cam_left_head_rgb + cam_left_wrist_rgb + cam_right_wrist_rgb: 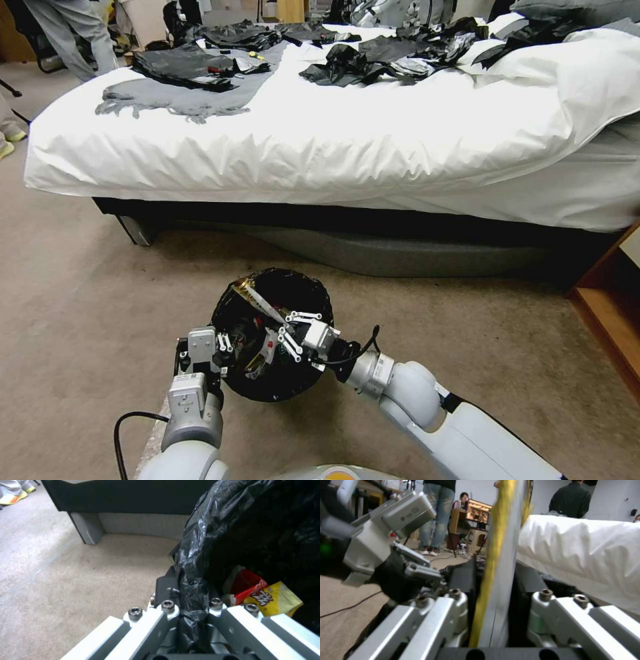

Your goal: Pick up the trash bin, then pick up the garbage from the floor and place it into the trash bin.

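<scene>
The trash bin (pixel 277 333), lined with a crinkled black bag, hangs just above the carpet (pixel 87 300) in front of the bed (pixel 373 140), its mouth tilted toward the robot. The left gripper (pixel 220 347) grips its near-left rim, fingers pressed together on the folded liner, as the left wrist view confirms. Inside lie a red-white packet (pixel 246 586) and a yellow snack wrapper (pixel 275 600), touching one another. Over the bin's opening the right gripper (pixel 283 327) is opening to let go of a long yellow-and-silver wrapper (pixel 257 300) between its fingers; the wrapper's far end reaches the bin's far-left rim. The right wrist view shows that wrapper standing as a thin strip in the jaws, with the white bedding just beyond.

The wrapper appears feather-light, limp and slick, so it should drop freely once let go, though it may cling or drape across the rim. The bin looks light and stiff, but the liner is slippery film; a hold that takes in the hard rim beneath it seems safest against sliding.
</scene>
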Robot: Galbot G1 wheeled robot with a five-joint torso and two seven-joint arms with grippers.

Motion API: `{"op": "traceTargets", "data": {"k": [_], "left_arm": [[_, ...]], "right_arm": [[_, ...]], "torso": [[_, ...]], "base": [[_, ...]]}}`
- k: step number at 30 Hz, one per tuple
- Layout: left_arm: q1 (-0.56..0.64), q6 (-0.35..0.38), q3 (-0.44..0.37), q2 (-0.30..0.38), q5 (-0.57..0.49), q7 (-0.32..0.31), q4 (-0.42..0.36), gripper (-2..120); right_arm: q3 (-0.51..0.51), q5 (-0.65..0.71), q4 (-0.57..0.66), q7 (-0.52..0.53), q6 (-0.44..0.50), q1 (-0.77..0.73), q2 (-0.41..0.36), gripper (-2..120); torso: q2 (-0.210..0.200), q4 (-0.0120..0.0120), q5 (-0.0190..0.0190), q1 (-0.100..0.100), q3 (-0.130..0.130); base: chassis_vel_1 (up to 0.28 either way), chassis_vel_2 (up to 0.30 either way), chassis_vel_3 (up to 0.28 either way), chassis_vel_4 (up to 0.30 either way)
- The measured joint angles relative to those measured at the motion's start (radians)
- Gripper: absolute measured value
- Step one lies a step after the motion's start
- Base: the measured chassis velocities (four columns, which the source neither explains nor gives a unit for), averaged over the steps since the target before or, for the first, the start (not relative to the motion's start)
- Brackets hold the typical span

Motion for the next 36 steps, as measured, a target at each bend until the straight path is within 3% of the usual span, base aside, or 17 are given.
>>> {"op": "traceTargets", "data": {"k": [4,6,8,10,13,16,23,29,33,36], "left_arm": [[0.000,0.000,-0.001,-0.001,0.001,0.000,-0.001,1],[-0.001,0.000,-0.002,0.000,0.001,0.000,-0.003,1],[-0.001,0.000,-0.002,0.000,0.001,0.000,-0.003,1],[-0.005,-0.001,-0.003,0.002,0.001,0.000,-0.002,1],[-0.009,-0.001,-0.003,0.003,0.001,0.001,0.001,1],[-0.020,-0.001,-0.005,0.006,0.001,0.001,0.015,1],[-0.026,-0.001,-0.010,0.011,0.001,0.002,0.031,1],[-0.020,-0.009,-0.016,0.008,0.013,0.003,0.043,1],[-0.066,0.006,-0.016,0.007,-0.009,0.006,0.066,1],[-0.038,0.013,-0.016,0.053,-0.042,0.007,0.053,1]], "right_arm": [[0.000,-0.005,0.000,0.000,0.002,-0.007,-0.005,32],[0.005,-0.015,0.005,-0.002,0.006,-0.024,-0.016,44],[0.007,-0.016,0.006,-0.002,0.006,-0.027,-0.018,45],[0.019,-0.024,0.016,-0.005,0.012,-0.049,-0.031,61],[0.024,-0.027,0.022,-0.006,0.014,-0.056,-0.039,66],[0.036,-0.028,0.037,-0.007,0.016,-0.067,-0.057,83],[0.055,-0.027,0.068,-0.008,0.020,-0.080,-0.070,103],[0.101,-0.041,0.144,0.009,0.020,-0.092,-0.034,111],[0.164,-0.040,0.244,0.081,-0.006,-0.089,0.038,114],[0.254,-0.044,0.329,0.160,-0.071,-0.154,0.099,114]], "torso": [[0.000,0.0000,0.0000,0.000,0.000],[0.000,0.0000,0.0000,0.000,0.000],[0.000,0.0000,0.0001,0.000,0.000],[0.000,0.0001,0.0001,0.000,0.000],[0.000,0.0000,0.0001,0.000,0.000],[0.000,0.0000,0.0001,0.000,0.000],[0.000,0.0000,0.0001,0.000,0.000],[0.000,0.0003,0.0002,0.000,0.000],[0.000,0.0000,-0.0001,0.000,0.000],[0.000,0.0005,0.0001,0.000,0.000]], "base": [[0.000,0.000,0.000,0.000],[0.000,0.000,0.000,0.000],[0.000,0.000,0.000,0.000],[0.000,0.000,0.000,0.000],[0.000,0.000,0.000,0.000],[0.000,0.000,0.000,0.000],[0.000,0.000,0.000,0.000],[0.000,0.000,0.000,0.000],[0.000,0.000,0.000,0.000],[0.000,0.000,0.000,0.000]]}}
